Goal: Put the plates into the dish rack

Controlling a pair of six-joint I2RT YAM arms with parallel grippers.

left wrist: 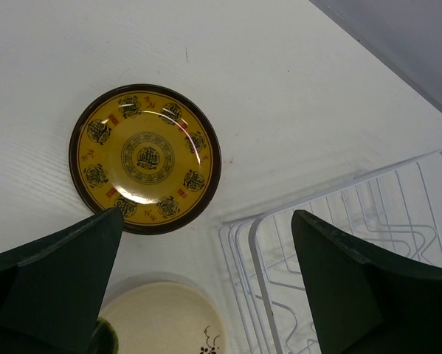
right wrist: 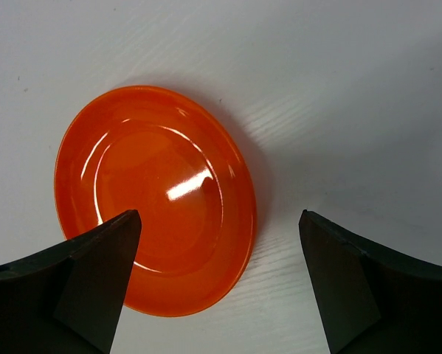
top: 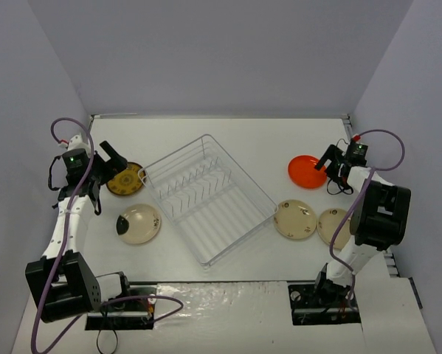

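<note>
The white-wire dish rack sits askew mid-table with nothing in it. The mustard-brown patterned plate lies flat at its left, a cream plate just nearer. My left gripper hovers open at the mustard plate's far-left edge; its wrist view shows that plate, the rack corner and the cream plate between the spread jaws. The orange-red plate lies right of the rack. My right gripper is open at its right rim, straddling the plate's edge in the wrist view.
Two more cream plates lie side by side at the near right, the right one partly behind my right arm. Grey walls close the table on three sides.
</note>
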